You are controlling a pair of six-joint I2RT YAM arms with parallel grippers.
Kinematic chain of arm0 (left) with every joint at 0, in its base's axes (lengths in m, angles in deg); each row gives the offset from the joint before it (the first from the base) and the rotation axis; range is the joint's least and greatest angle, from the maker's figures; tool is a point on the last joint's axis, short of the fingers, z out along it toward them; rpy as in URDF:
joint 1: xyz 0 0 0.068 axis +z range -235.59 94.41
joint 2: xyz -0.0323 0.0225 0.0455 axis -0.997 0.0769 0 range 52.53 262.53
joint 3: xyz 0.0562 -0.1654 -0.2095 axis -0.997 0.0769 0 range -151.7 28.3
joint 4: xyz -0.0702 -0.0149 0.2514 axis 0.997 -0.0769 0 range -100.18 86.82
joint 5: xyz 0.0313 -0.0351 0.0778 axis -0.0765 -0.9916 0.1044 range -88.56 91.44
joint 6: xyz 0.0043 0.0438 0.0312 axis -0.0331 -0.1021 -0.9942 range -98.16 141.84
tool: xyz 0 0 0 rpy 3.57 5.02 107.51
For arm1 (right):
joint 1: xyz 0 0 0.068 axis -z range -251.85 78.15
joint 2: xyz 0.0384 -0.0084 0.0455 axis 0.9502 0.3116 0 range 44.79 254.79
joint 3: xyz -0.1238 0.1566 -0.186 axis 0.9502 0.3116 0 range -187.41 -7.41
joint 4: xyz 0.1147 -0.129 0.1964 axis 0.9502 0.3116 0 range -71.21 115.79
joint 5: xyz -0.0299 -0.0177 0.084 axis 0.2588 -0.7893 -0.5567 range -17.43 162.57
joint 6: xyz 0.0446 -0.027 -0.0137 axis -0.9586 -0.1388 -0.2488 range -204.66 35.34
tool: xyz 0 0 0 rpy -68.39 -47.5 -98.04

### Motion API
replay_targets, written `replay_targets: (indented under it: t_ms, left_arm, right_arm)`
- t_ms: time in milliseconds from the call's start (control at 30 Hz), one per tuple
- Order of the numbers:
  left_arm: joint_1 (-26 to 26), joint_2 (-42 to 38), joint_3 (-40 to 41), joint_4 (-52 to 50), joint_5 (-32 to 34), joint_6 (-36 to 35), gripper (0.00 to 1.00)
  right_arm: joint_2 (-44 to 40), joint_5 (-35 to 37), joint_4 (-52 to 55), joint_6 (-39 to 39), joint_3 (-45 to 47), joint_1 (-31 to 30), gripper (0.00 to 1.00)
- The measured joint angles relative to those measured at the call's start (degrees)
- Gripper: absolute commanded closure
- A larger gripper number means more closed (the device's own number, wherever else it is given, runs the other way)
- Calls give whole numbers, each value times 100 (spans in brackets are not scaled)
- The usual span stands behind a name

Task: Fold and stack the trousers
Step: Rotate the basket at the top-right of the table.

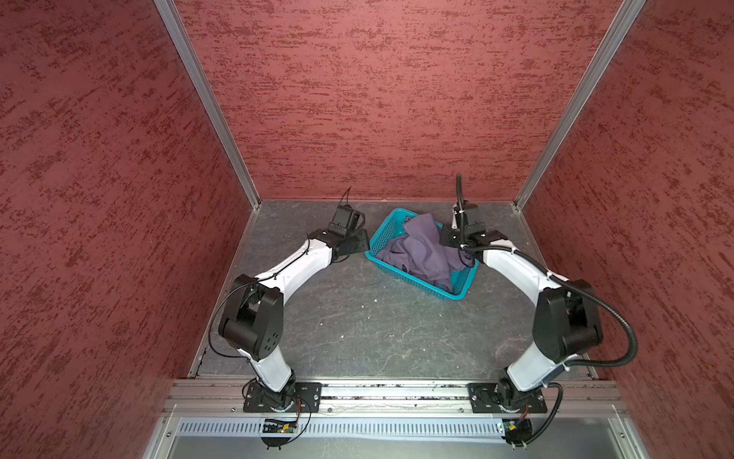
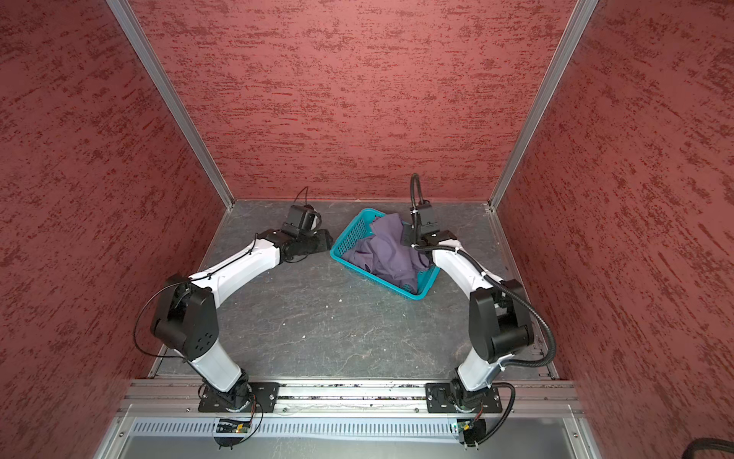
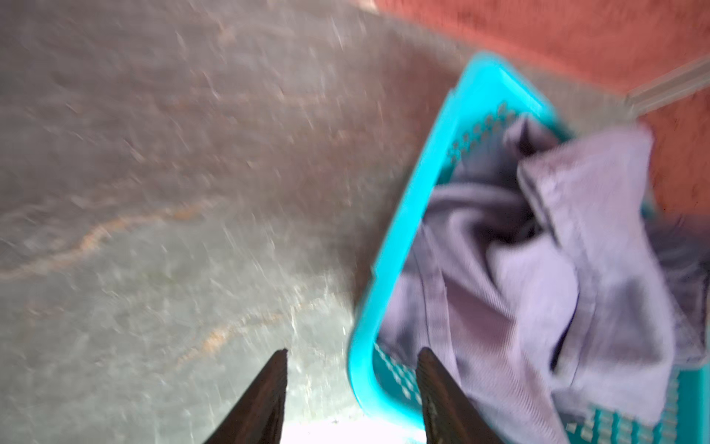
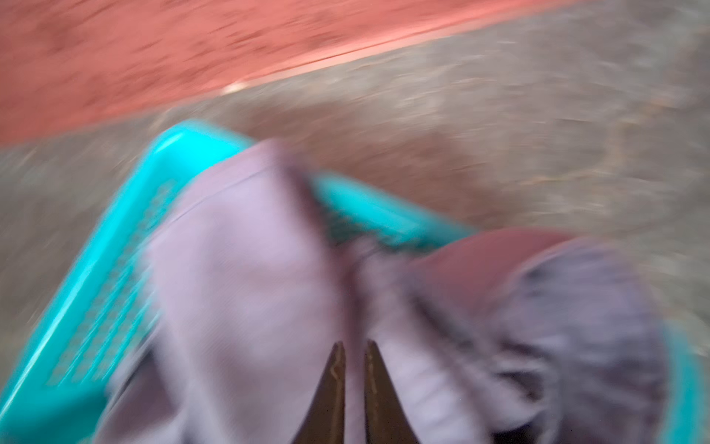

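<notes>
The trousers (image 1: 421, 254) (image 2: 387, 254) are a crumpled lavender-grey heap inside a teal perforated basket (image 1: 386, 232) (image 2: 352, 235) at the back of the table. My left gripper (image 3: 351, 351) is open just outside the basket's left wall (image 3: 388, 250). One of its fingers is over the table and the other over the rim, with the trousers (image 3: 538, 269) beyond. My right gripper (image 4: 355, 344) hangs over the trousers (image 4: 238, 269) at the basket's right side. Its jaws are a narrow gap apart and nothing shows between them. Both wrist views are motion-blurred.
The grey stone-patterned table (image 1: 357, 318) is enclosed by red textured walls (image 1: 377, 119) with aluminium corner posts (image 1: 206, 99). Both arm bases sit on a metal rail (image 1: 397, 391) along the front edge. The basket stands close to the back wall.
</notes>
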Motion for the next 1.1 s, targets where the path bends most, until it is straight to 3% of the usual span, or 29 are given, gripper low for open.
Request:
replay_targets:
  t_ms: [33,67,100,133,167,300,533,800,1100]
  left_arm:
    - [116,70,-133,11,-70,0,41]
    - [212,173,-273,39,-151,4,41]
    - [313,291,-391,81,-205,15,40]
    - [385,415,-487,127,-275,35,40]
    - [422,538,-568,153,-350,61,39]
    - [310,1036,-750,243,-660,181,36]
    - [-227,1283,-584,310,-1034,437,32]
    - [-608,1246,98,470,-1443,1102,32]
    - [-1502,1322,-299,468,-1779,1742,32]
  right_arm:
    - [-162,-98,-70,0,197,-208,57]
    - [-267,-232,-133,-90,358,-352,39]
    - [-407,-363,-210,-166,605,-520,32]
    - [-538,-479,-313,-229,894,-595,12]
    - [-647,-535,-387,-313,1152,-603,2]
    - [-1034,-446,-387,-579,2092,-485,1]
    - [-1189,-258,-361,-575,1974,-55,1]
    - [96,-435,-387,-293,782,619,1]
    - [1370,-688,-361,-190,-295,763,1]
